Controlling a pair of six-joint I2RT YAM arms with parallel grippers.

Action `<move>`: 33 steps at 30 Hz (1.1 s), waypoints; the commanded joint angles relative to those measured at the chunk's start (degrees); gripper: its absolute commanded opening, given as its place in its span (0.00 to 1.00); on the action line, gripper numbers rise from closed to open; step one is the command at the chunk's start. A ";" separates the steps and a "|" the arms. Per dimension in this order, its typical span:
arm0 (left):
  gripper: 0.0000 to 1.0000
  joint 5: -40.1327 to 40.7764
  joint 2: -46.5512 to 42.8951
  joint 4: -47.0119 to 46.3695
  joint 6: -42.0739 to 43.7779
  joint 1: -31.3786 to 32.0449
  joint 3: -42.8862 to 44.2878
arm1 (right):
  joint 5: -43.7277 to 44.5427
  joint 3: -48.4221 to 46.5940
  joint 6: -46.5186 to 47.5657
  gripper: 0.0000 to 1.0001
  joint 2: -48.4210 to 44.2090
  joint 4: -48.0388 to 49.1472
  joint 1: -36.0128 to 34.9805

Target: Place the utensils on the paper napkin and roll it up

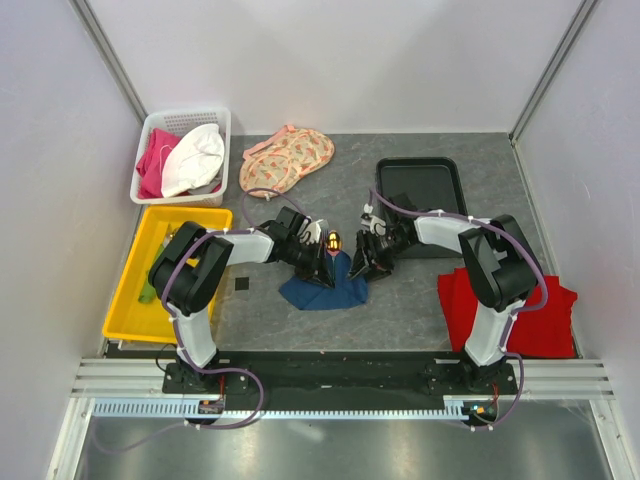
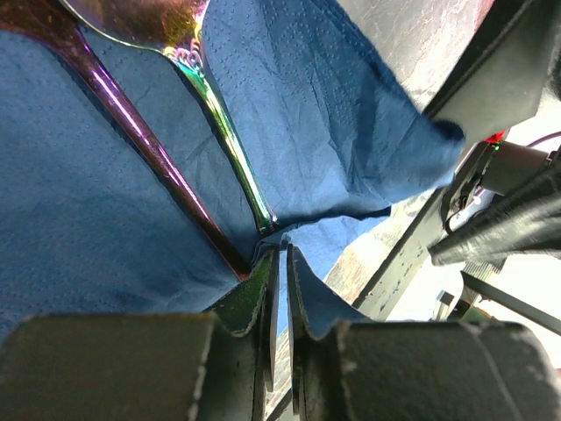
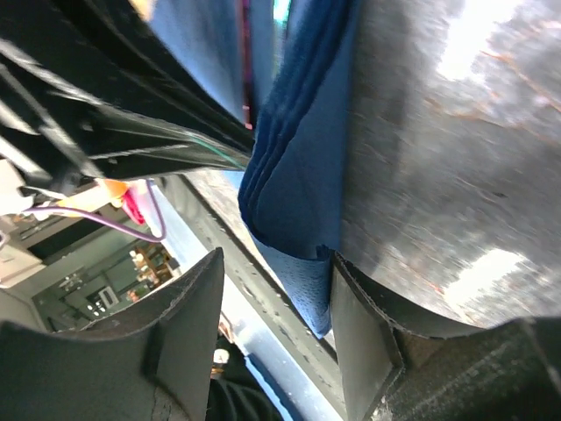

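Grey tabletop (image 1: 420, 300) is covered mid-frame by the embossed paper napkin (image 1: 330, 292), largely hidden. Iridescent utensils (image 2: 219, 123) (heads cropped) are laid on it. Its fold is pinched by the left gripper (image 2: 280, 263); the right gripper (image 3: 273, 259) is spread astride its edge.

Arms (image 1: 195, 325) white, black joints; purple cables (image 3: 96, 217); left hand (image 2: 280, 259) matte dark grey.
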State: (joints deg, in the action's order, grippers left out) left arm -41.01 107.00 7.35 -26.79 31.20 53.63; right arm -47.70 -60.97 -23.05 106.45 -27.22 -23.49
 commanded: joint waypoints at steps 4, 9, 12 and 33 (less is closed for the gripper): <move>0.14 0.32 0.31 0.29 -0.81 -0.44 1.30 | 4.10 2.52 5.11 0.59 -2.82 -6.00 1.34; 0.14 0.32 0.58 0.20 -0.81 -0.53 1.39 | 3.23 3.14 4.42 0.46 -3.01 -3.73 1.34; 0.14 0.32 0.58 0.29 -0.81 -0.53 1.48 | 1.04 2.79 2.92 0.26 -3.18 -0.65 1.34; 0.13 0.32 0.93 0.47 -0.90 -0.61 1.57 | -6.97 1.47 -12.63 0.00 0.06 17.11 -5.69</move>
State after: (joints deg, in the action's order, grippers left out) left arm -40.84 107.02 7.49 -26.79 30.87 53.65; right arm -52.75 -58.15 -31.81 105.69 -15.73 -28.05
